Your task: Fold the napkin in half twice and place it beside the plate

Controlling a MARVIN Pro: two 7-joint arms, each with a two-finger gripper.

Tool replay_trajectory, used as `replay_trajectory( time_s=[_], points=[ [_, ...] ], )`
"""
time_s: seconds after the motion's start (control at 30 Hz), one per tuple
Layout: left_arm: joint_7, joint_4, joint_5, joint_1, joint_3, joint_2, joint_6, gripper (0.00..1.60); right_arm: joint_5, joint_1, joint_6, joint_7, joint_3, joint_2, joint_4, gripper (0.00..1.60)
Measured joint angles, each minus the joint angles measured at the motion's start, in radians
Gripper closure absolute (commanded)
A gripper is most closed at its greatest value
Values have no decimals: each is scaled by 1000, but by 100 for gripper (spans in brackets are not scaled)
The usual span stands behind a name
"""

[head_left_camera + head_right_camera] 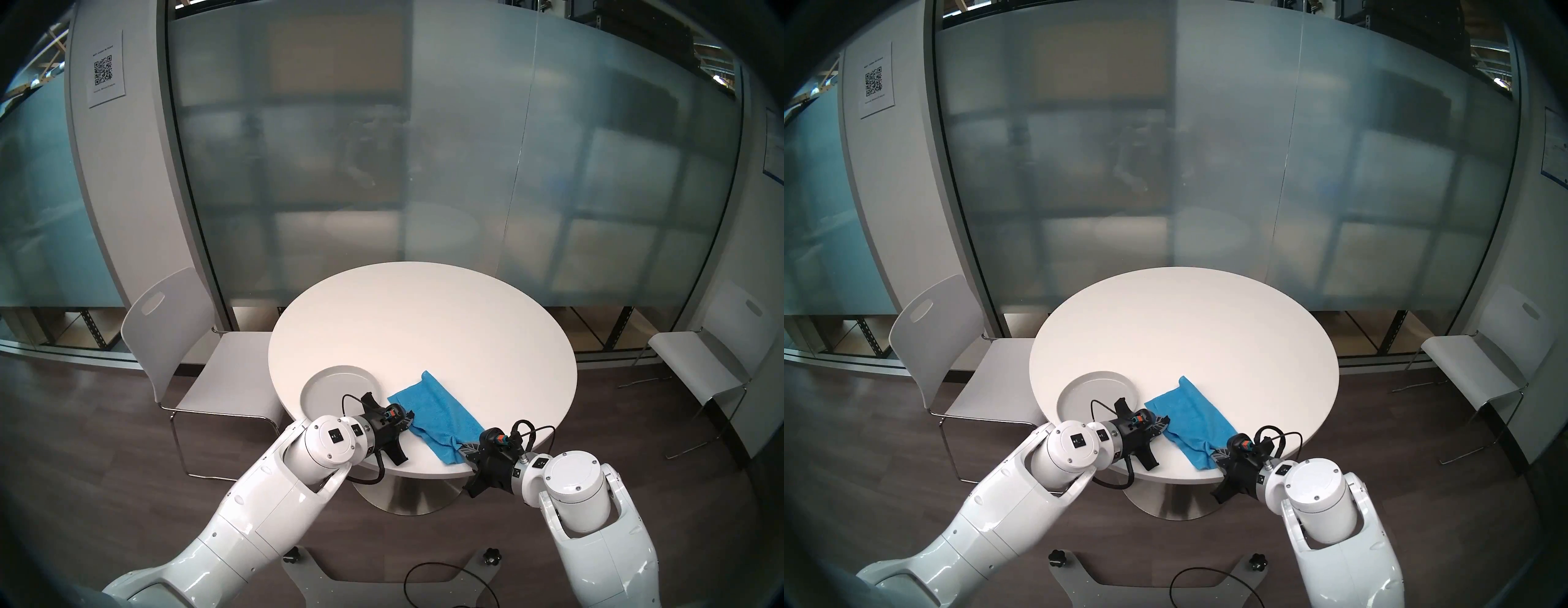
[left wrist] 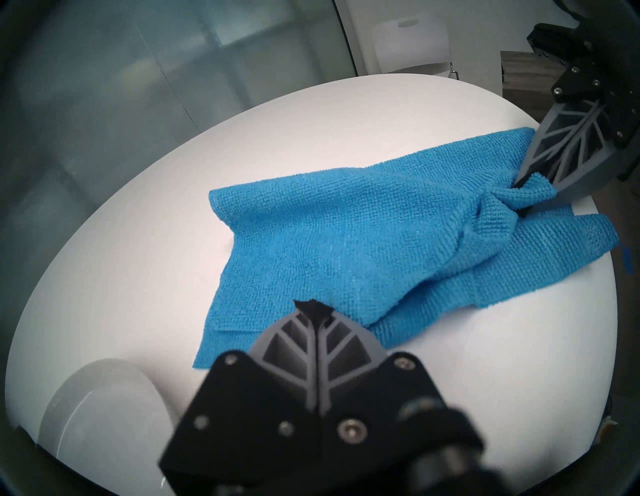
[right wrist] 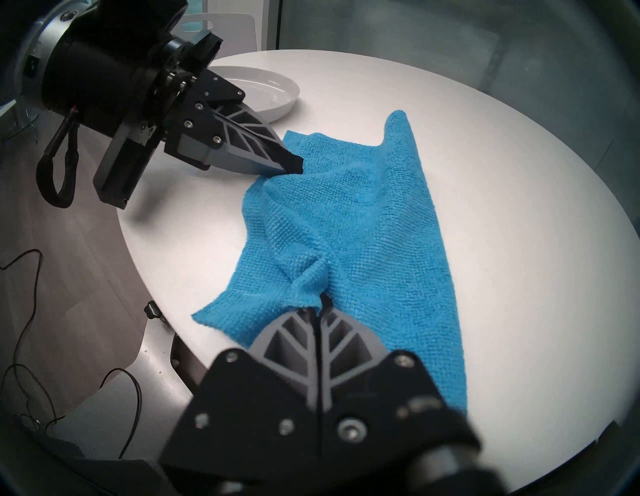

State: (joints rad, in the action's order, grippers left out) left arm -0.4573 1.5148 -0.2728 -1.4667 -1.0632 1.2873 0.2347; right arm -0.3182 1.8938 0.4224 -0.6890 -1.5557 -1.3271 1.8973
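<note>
The soft, light blue napkin [image 1: 432, 414], lying rumpled on the counter [image 1: 424, 322] just beside the plate [image 1: 335, 384], was pinched at opposite edges by the closed left claw [image 3: 294, 164] and right claw [image 3: 320, 304], its limp terry judged best gripped at corners.

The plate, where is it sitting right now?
In the head view the plate sits at the table's near left edge, just left of the blue napkin, partly behind the left gripper.
</note>
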Motion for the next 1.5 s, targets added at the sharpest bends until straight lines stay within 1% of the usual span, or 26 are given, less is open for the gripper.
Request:
replay_trajectory(
  time_s=[0.17, 0.23, 0.27, 0.53, 0.7, 0.93, 1.2, 1.3, 1.5],
  points=[
    [2, 0, -2, -1, 1, 0, -3, 160, 0, -2, 6, -17, -11, 12, 3, 129],
    [3, -1, -3, 0, 1, 0, -4, 160, 0, -2, 9, -24, -16, 16, 5, 119],
    [3, -2, -3, 0, 2, 1, -4, 160, 0, -1, 11, -27, -18, 19, 5, 110],
    [3, -7, -4, 6, 5, 7, -4, 160, -2, -3, 12, -39, -35, 32, 2, 107],
    [4, -6, -2, 5, 6, 9, -4, 160, -3, -18, 0, -37, -39, 34, -18, 103],
    [22, 12, 4, -17, -1, 10, 3, 160, -12, -59, -18, -22, -50, 35, -61, 100],
    [28, 57, 17, -52, -10, 1, 30, 160, -20, -104, -29, -13, -59, 36, -107, 96],
    [28, 72, 22, -62, -14, -6, 38, 160, -22, -122, -31, -11, -61, 35, -124, 88],
    [28, 92, 32, -76, -19, -18, 49, 160, -28, -165, -36, -9, -62, 35, -167, 90]
  ],
)
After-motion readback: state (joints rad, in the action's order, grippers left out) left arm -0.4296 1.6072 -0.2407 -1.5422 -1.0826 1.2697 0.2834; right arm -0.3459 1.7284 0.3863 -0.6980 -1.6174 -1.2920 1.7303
